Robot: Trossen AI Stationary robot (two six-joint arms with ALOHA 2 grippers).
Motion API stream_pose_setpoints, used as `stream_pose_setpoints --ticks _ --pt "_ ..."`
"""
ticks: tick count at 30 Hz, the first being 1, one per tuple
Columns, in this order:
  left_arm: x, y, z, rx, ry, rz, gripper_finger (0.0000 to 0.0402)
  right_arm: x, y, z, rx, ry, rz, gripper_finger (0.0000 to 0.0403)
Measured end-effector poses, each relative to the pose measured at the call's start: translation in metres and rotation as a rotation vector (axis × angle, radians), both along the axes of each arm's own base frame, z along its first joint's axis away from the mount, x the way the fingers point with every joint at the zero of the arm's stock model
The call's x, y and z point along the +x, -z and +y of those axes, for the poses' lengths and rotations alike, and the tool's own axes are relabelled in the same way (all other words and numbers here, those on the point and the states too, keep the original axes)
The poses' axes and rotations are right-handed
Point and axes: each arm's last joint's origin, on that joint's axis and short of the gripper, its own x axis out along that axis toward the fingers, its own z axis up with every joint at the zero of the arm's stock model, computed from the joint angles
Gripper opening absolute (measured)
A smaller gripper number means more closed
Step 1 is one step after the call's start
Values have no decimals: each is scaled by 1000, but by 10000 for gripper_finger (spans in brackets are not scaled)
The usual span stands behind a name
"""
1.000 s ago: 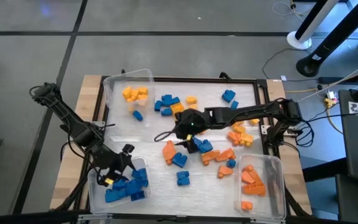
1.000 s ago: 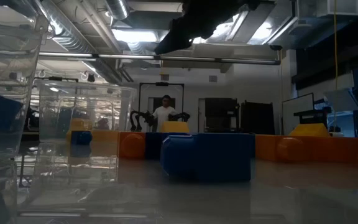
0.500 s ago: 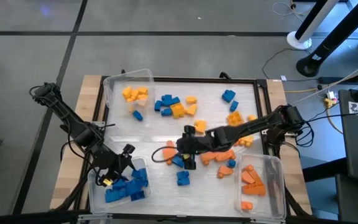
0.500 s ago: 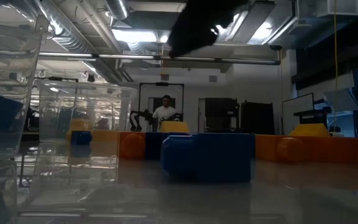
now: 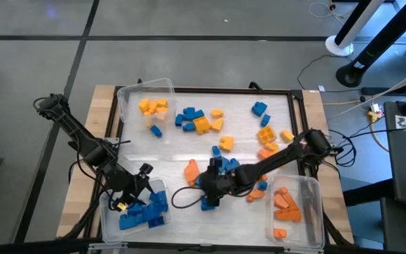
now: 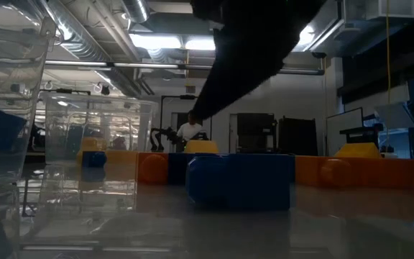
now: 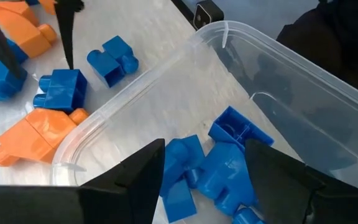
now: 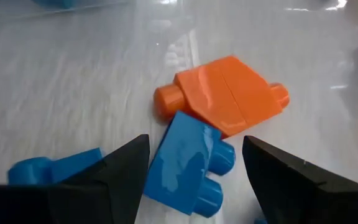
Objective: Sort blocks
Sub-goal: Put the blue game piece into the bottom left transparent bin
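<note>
Since a moment ago the right tool (image 5: pixel 210 189) has swung down from mid-counter and now hovers, fingers apart and empty, over a blue block (image 8: pixel 188 163) beside an orange block (image 8: pixel 225 93), apparently to grasp it, while the left tool (image 5: pixel 134 192), also spread, waits above the bin (image 7: pixel 328 93) of blue blocks (image 7: pixel 219 165).

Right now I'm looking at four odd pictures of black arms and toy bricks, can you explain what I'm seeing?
It is a two-armed robot at a table, sorting toy blocks by colour. One picture looks straight down, one looks level across the tabletop, and two come from cameras on the wrists. The left gripper hangs open and empty over a clear bin of blue blocks. The right gripper is open too, low over the middle of the table, with a loose blue block between its fingers and an orange block just beyond. Nothing is held. Other blue, orange and yellow blocks lie scattered, and some sit in two more bins.
</note>
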Motion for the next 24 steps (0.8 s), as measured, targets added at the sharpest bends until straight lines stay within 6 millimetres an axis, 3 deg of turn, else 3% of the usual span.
stream_pose_setpoints --ticks 5,11,18,24 --pt "0 0 0 -9 -10 6 210 1 19 8 -18 8 31 254" --pt "0 0 0 -10 -11 6 210 3 30 12 -28 1 43 206" --pt "0 0 0 -13 -13 8 210 -3 34 9 -56 -6 116 140" --pt "0 0 0 -13 -14 8 210 -7 35 7 -91 2 159 109"
